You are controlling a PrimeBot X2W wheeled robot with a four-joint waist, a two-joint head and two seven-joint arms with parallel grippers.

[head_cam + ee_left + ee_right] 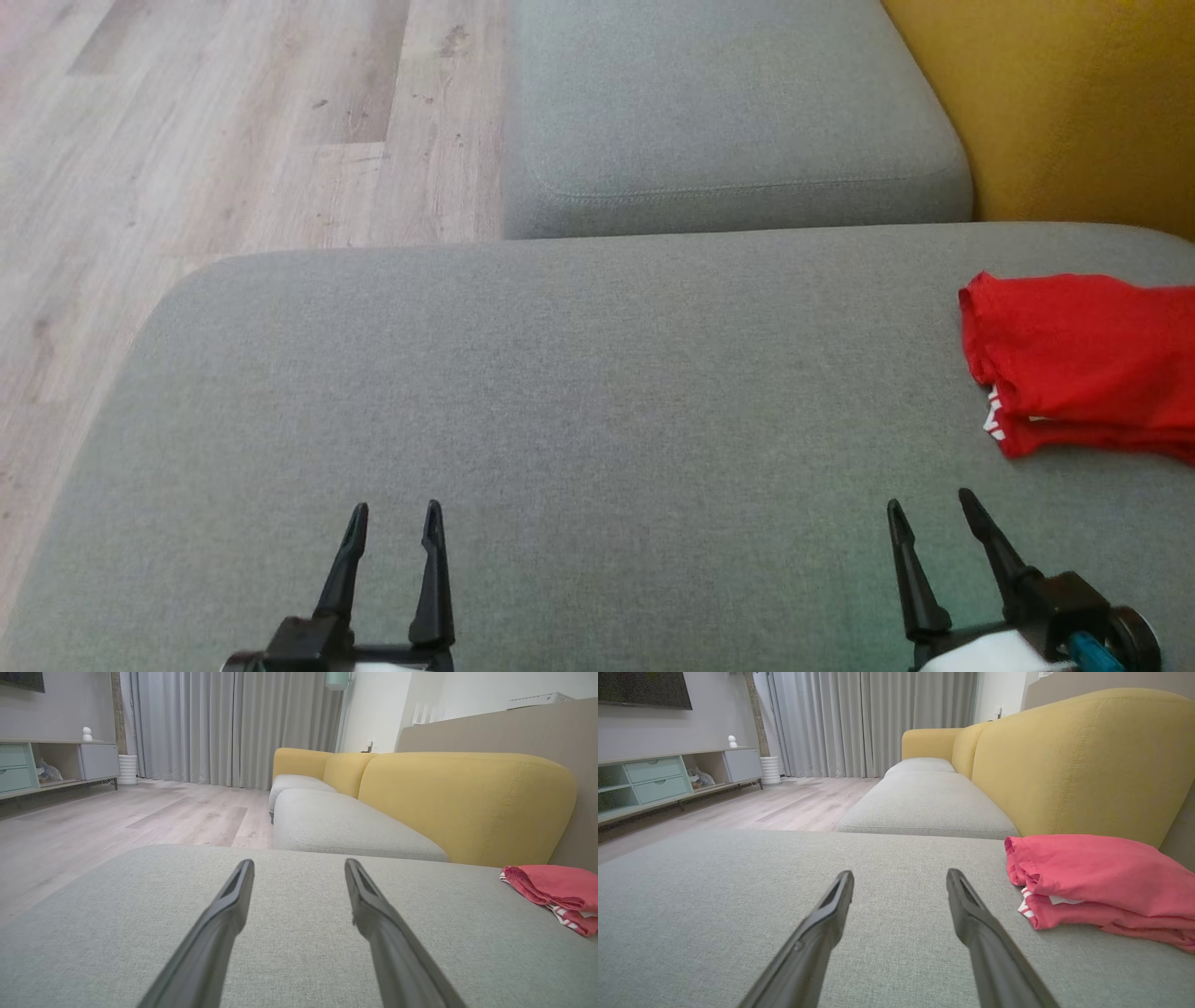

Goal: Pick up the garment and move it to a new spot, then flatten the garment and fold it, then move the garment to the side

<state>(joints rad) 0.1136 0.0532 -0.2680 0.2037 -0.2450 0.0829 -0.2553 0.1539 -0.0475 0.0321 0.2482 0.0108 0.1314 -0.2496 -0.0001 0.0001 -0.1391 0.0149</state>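
Note:
The garment [1088, 359] is red with a bit of white striped trim, lying folded at the right edge of the large grey cushion [579, 392]. It also appears in the left wrist view as the garment [556, 891] at far right, and closer in the right wrist view as the garment [1097, 882]. My left gripper [394, 515] stands open over the cushion's near left, far from the cloth. My right gripper [931, 504] is open too, a short way in front and left of the garment, apart from it. Both hold nothing; the left gripper [299, 865] and right gripper [900, 877] have bare cushion between their fingers.
A second grey seat cushion [728, 112] adjoins at the back, with a yellow sofa backrest [1074, 103] along the right. Wooden floor [205, 131] lies to the left. A low TV cabinet [668, 777] and grey curtains [873, 718] stand far off.

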